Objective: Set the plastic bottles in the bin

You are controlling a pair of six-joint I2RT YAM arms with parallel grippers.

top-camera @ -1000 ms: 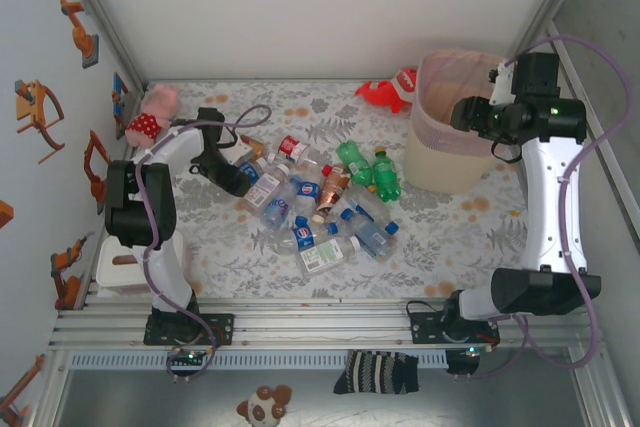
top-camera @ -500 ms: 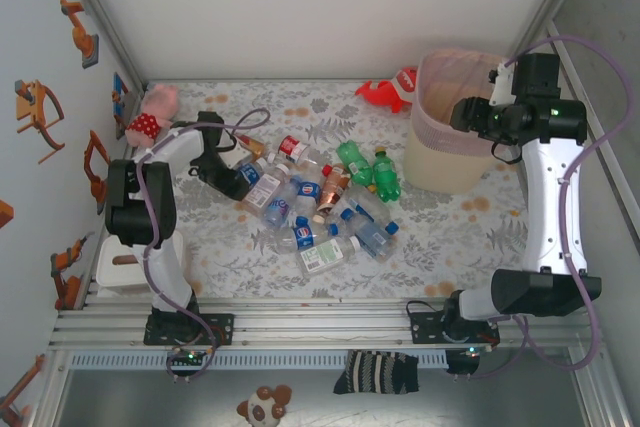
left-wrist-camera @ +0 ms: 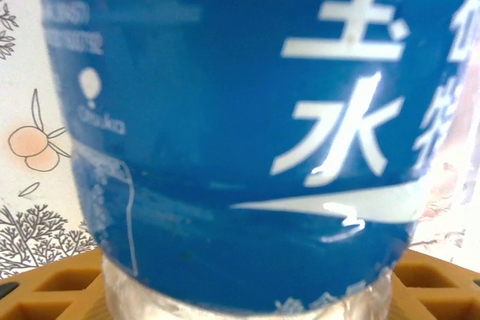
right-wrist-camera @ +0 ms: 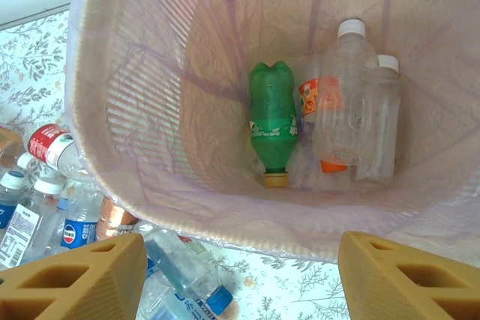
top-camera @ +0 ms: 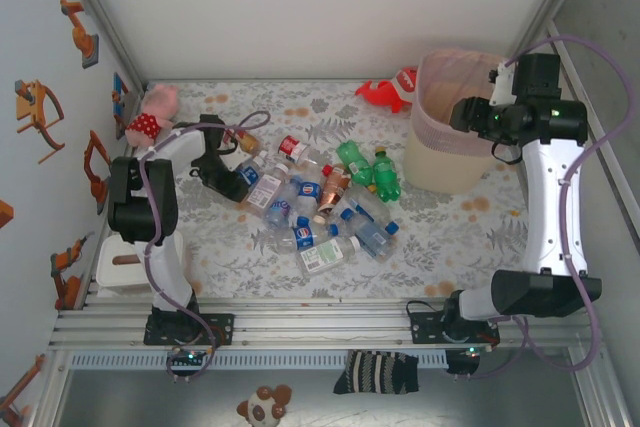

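A heap of plastic bottles (top-camera: pixel 330 207) lies mid-table, most of them clear with blue caps, two green (top-camera: pixel 370 169). At the heap's left end my left gripper (top-camera: pixel 243 175) is low among them, and its orange fingers (left-wrist-camera: pixel 45 290) press both sides of a blue-labelled bottle (left-wrist-camera: pixel 225 148). The cream bin (top-camera: pixel 440 162) with its pink liner stands at the far right. My right gripper (top-camera: pixel 468 113) hangs open over the bin's rim (right-wrist-camera: pixel 262 222), nothing between its fingers (right-wrist-camera: pixel 75 279). Inside lie a green bottle (right-wrist-camera: pixel 272 121) and two clear ones (right-wrist-camera: pixel 345 95).
A pink plush toy (top-camera: pixel 155 107) lies in the far left corner and a red toy (top-camera: pixel 390 90) sits left of the bin. A white box (top-camera: pixel 125 267) stands beside the left arm's base. Walls close in on the table's left, back and right.
My left gripper has slid a little further into the left end of the heap and its jaws have narrowed onto the blue-labelled bottle. The right arm has stayed still.
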